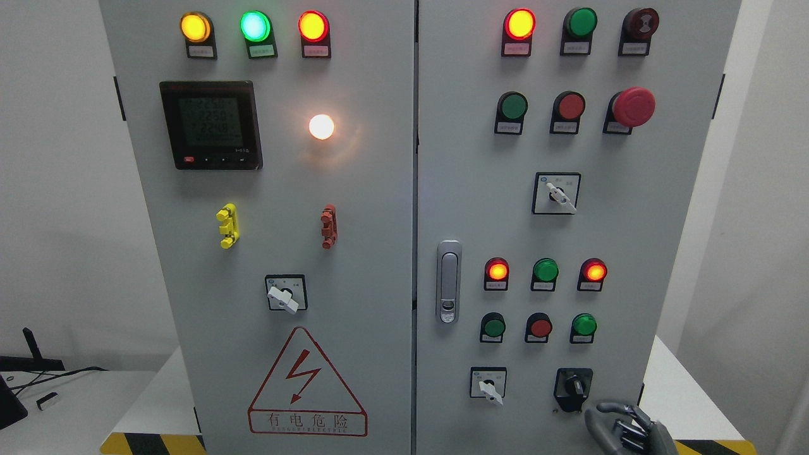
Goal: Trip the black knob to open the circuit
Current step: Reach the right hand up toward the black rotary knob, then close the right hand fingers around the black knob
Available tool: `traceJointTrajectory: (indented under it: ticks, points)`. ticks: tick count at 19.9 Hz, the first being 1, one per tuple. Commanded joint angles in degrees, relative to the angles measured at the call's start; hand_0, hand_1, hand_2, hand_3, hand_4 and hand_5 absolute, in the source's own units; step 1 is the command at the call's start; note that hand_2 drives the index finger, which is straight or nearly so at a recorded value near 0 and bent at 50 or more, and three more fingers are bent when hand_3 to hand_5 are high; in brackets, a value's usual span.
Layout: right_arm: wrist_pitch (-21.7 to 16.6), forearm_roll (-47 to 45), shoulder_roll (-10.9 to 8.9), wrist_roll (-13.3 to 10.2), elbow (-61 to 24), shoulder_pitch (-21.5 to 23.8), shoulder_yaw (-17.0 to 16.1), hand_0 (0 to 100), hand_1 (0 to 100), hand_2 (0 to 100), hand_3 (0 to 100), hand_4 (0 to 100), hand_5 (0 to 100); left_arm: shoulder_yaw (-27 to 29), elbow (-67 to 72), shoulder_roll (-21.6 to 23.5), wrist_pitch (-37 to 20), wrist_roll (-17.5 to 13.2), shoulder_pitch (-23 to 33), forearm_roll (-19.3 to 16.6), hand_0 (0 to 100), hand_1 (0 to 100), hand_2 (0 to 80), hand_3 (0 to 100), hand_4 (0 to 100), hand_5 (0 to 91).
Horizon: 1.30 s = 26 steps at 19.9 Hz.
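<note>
The black knob (574, 385) sits on a black plate at the lower right of the grey control cabinet (379, 253), on its right door. My right hand (622, 426) rises from the bottom edge just below and right of the knob, a short gap apart. Its grey fingers (600, 412) are loosely curled and hold nothing. The left arm does not show.
A white selector switch (488, 385) is left of the black knob. Lit lamps (497, 270), push buttons (540, 327), a red emergency stop (632, 106) and a door handle (449, 281) cover the right door. The left door has a meter (210, 124) and a warning triangle (308, 385).
</note>
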Motion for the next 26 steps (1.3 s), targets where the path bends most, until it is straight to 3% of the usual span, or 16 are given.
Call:
traceJointTrajectory:
  ticks: [1, 19, 26]
  points:
    - [0.0, 0.4, 0.17, 0.0, 0.7, -0.9, 1.6, 27, 81, 49, 100, 99, 93, 0.0, 0.0, 0.0, 0.0, 0.0, 0.0, -1.8, 12, 39, 0.0, 0, 0, 0.0]
    - [-0.1, 1.4, 0.17, -0.2, 0.3, -1.2, 2.4, 28, 80, 50, 100, 99, 93, 0.0, 0.0, 0.0, 0.0, 0.0, 0.0, -1.8, 12, 39, 0.0, 0, 0, 0.0]
    - [-0.1, 1.5, 1.05, -0.2, 0.0, -1.2, 2.4, 28, 79, 51, 100, 99, 92, 0.0, 0.0, 0.0, 0.0, 0.0, 0.0, -1.8, 12, 39, 0.0, 0, 0, 0.0]
